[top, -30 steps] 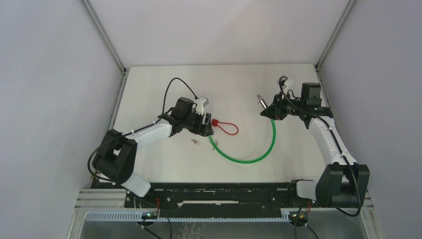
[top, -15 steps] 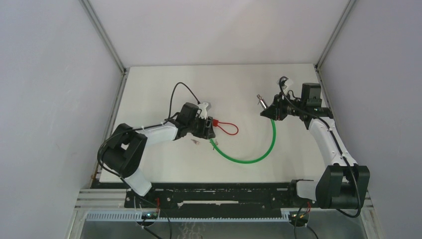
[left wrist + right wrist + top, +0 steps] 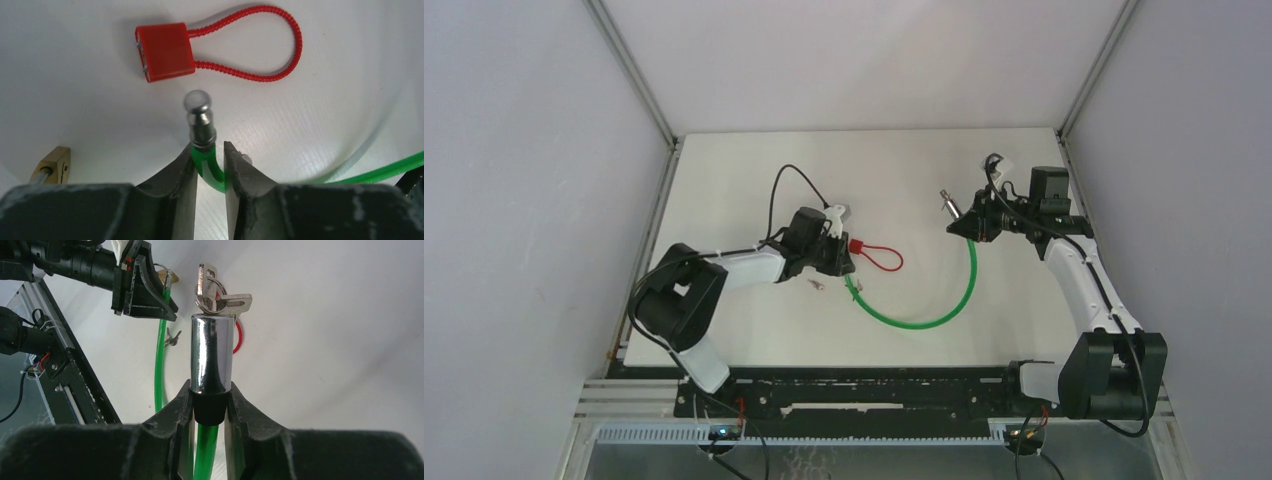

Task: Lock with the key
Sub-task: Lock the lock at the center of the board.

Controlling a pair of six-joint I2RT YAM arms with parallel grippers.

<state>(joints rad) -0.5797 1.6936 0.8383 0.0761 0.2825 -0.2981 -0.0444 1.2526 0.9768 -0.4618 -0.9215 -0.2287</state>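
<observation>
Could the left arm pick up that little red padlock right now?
Probably not. The left claw is closed around the green cable end, just behind the metal pin. The red padlock lies close ahead with nothing between, so it would need to let go first.

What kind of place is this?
Probably a robot test booth: a left arm and right arm bolted at a white table, plain grey walls around it, a green cable lock.
</observation>
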